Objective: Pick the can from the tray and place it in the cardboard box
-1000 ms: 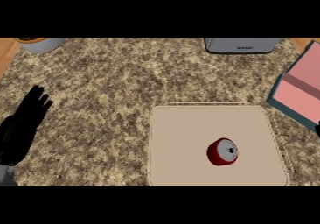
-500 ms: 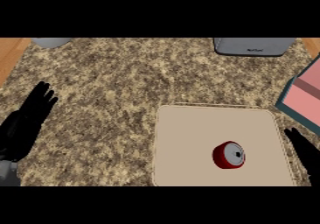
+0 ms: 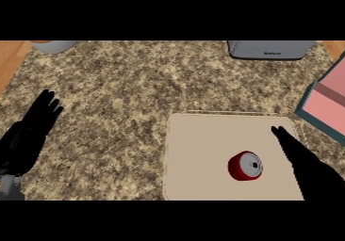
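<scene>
Head view: speckled granite counter [image 3: 134, 89]

Left hand [image 3: 28, 136] at the view's left edge: open, fingers straight, pointing up. Right hand [image 3: 311, 169] at lower right: open, fingers extended forward.

1. A red cylindrical can [image 3: 245, 165] lies on a beige square tray [image 3: 200, 155] set on the speckled granite counter [image 3: 140, 80].
2. The black right hand [image 3: 306, 162], fingers straight, reaches over the tray just beside the can.
3. The black left hand [image 3: 28, 136] rests open at the left edge.
4. A pink-lined cardboard box [image 3: 333, 106] stands at the right edge.
</scene>
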Tool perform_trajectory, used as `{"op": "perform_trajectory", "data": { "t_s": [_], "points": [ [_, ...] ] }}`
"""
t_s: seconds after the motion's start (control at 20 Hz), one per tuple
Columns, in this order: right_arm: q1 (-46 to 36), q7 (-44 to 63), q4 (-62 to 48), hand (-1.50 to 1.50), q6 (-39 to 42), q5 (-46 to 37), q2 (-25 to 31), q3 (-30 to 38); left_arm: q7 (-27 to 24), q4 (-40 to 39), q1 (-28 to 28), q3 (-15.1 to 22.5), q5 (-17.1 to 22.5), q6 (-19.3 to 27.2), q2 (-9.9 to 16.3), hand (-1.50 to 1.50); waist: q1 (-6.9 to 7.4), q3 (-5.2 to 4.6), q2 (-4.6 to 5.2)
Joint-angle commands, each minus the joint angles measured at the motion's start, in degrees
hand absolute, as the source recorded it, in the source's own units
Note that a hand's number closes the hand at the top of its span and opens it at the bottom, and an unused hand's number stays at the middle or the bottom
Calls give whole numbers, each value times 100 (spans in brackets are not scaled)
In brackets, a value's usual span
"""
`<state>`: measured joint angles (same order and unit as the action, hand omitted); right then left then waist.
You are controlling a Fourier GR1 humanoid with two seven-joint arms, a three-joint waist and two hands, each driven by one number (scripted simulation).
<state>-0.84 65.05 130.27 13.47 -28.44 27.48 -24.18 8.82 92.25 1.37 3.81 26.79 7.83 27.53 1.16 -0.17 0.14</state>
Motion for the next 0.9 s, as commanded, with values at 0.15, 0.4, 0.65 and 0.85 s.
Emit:
{"op": "perform_trajectory", "data": {
  "t_s": [0.15,0.4,0.65,0.85],
  "points": [
    [-229,978,-360,-150,548,75,-242,-122,-72,411,-546,-243,35,-233,117,0,-24,11,-24],
    [-191,807,-344,-150,547,-124,-427,-228,-261,-337,-209,-492,55,-558,15,0,-112,11,-17],
    [-577,548,-782,-150,554,-471,-806,-239,-50,-222,53,-395,-287,-248,-272,0,-107,14,-12],
    [-1016,524,-1067,-150,802,-464,-965,-18,106,-65,-108,-430,-256,-415,-243,0,-83,14,-11]
  ]
}}
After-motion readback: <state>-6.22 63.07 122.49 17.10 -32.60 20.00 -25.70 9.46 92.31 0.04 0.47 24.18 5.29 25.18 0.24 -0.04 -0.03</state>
